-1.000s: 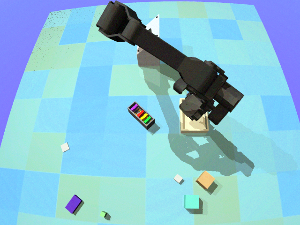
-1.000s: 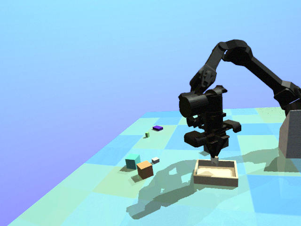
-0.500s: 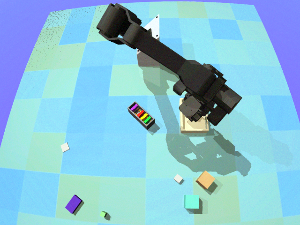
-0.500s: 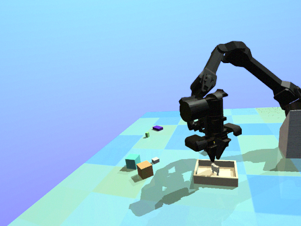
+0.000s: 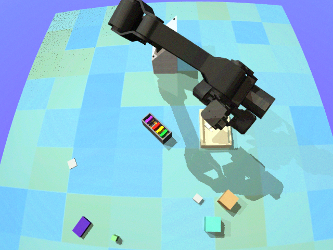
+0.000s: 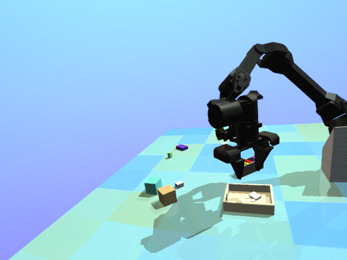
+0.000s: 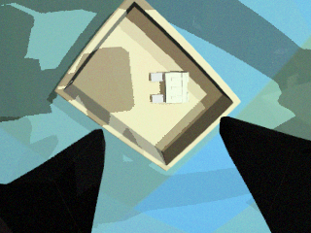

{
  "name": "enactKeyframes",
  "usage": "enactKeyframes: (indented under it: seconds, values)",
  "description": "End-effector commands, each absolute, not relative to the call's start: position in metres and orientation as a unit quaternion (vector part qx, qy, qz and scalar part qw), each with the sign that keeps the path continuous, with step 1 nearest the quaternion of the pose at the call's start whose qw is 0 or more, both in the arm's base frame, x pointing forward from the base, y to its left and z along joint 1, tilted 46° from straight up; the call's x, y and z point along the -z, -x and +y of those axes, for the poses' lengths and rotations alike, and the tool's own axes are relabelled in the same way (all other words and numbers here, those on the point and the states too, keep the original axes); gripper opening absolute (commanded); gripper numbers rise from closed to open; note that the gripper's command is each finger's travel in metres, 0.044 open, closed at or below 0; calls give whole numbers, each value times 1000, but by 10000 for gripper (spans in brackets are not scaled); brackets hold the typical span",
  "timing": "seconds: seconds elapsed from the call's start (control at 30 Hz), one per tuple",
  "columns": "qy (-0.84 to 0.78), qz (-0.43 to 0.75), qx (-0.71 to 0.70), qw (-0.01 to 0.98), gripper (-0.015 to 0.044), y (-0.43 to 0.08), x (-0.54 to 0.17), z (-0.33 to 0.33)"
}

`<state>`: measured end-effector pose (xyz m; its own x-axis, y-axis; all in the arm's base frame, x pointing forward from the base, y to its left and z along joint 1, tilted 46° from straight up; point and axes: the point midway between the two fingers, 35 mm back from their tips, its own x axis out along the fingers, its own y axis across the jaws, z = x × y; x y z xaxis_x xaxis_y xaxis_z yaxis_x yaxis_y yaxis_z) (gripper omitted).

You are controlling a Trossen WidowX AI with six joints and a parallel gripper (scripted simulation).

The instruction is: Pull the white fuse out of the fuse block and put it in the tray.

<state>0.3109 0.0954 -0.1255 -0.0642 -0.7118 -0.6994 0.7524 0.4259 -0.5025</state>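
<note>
The white fuse (image 5: 208, 126) (image 6: 254, 195) (image 7: 177, 87) lies flat on the floor of the tan tray (image 5: 216, 146) (image 6: 249, 208) (image 7: 141, 53), with its two prongs beside its body. My gripper (image 6: 249, 173) (image 7: 163, 130) is open and empty above the tray, its fingers wide apart and clear of the fuse. In the top view the fingertips are mostly hidden by the arm. The dark fuse block (image 5: 152, 132) (image 6: 250, 170) holds a purple fuse (image 5: 148, 119), a red fuse (image 5: 155, 126), a yellow fuse (image 5: 159, 129) and a green fuse (image 5: 163, 133), with a gap between purple and red.
An orange cube (image 5: 228, 199) (image 6: 167, 195), a teal cube (image 5: 212, 223) (image 6: 152, 186) and a small white block (image 5: 197, 198) (image 6: 179, 184) stand near each other. Farther off are a purple block (image 5: 81, 226) (image 6: 182, 147), a small green cube (image 5: 114, 238) (image 6: 169, 155) and a white square (image 5: 72, 163).
</note>
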Motion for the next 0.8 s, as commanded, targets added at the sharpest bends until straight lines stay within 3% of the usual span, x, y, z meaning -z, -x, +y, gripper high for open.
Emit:
enactKeyframes:
  seconds: [0.0, 0.77]
  values:
    - [-28, 493, 536, 684, 330, -313, 120, 100]
    - [-22, 495, 536, 684, 330, -312, 122, 98]
